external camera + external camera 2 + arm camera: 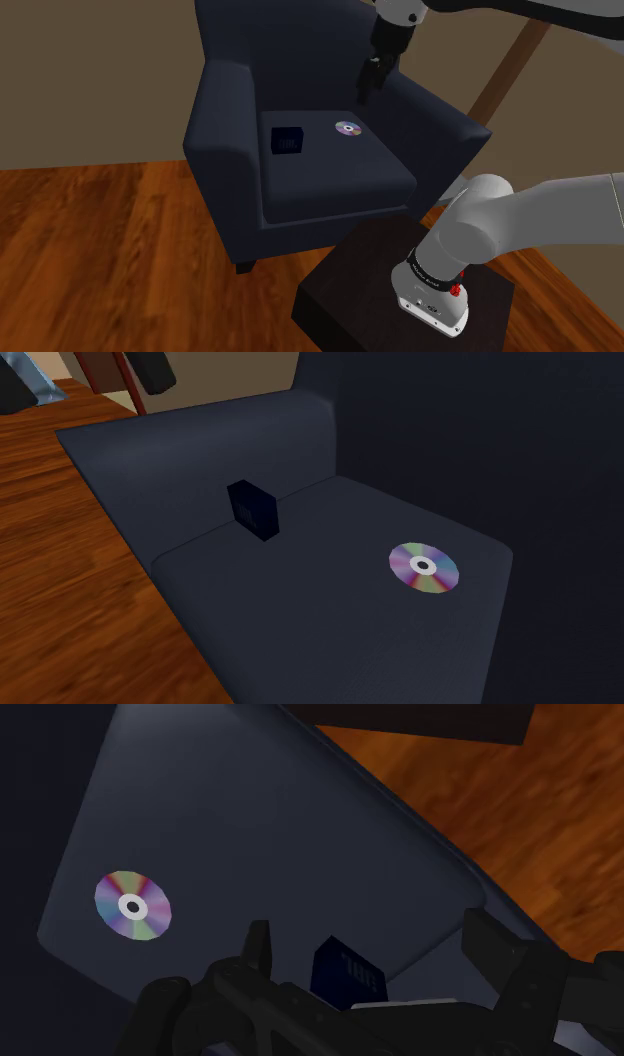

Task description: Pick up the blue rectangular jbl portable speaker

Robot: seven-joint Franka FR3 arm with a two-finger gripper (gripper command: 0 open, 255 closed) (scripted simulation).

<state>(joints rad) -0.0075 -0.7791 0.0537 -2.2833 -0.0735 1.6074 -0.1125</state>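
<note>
Standing on glossy wooden floor (100,230): dark navy upholstered armchair (230,110) | boxy dark-blue speaker (288,141) upright on its seat beside an armrest | iridescent round disc (348,129) on seat | gripper (368,88) spread wide above armchair

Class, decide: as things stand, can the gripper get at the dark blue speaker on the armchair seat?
Probably yes. The open gripper hangs above the armchair, the speaker stands alone beside the armrest, and the disc lies apart.
</note>
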